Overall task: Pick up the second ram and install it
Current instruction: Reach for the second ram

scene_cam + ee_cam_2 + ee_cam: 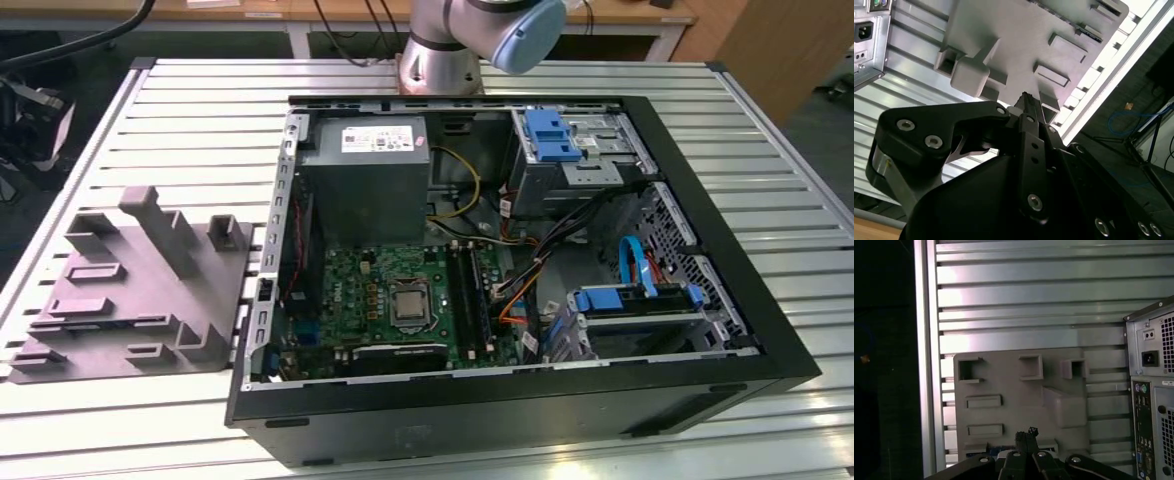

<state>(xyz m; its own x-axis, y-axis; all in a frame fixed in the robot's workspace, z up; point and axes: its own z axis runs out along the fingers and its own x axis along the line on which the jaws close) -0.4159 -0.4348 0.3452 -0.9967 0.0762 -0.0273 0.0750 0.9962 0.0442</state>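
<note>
In both wrist views my gripper point(1025, 96) point(1026, 432) hangs well above the grey holding fixture point(1019, 35) point(1004, 385). Its two black fingers are pressed together with nothing between them. The second ram point(1079, 31) point(985, 450) shows as a thin dark bluish strip on the far side of the fixture's two shallow holders from the three square pockets, partly hidden behind my fingers in the first wrist view. In the exterior view the fixture point(120, 290) lies to the left of the open computer case point(534, 400). The green motherboard point(387, 290) carries long black slots point(465, 285).
The case rests on a slatted aluminium table point(200, 130). Inside it are a grey power supply point(363, 155), blue drive brackets point(550, 135) and loose cables point(534, 245). The arm's base point(441, 60) stands behind the case. The fixture has tall upright blocks point(154, 215).
</note>
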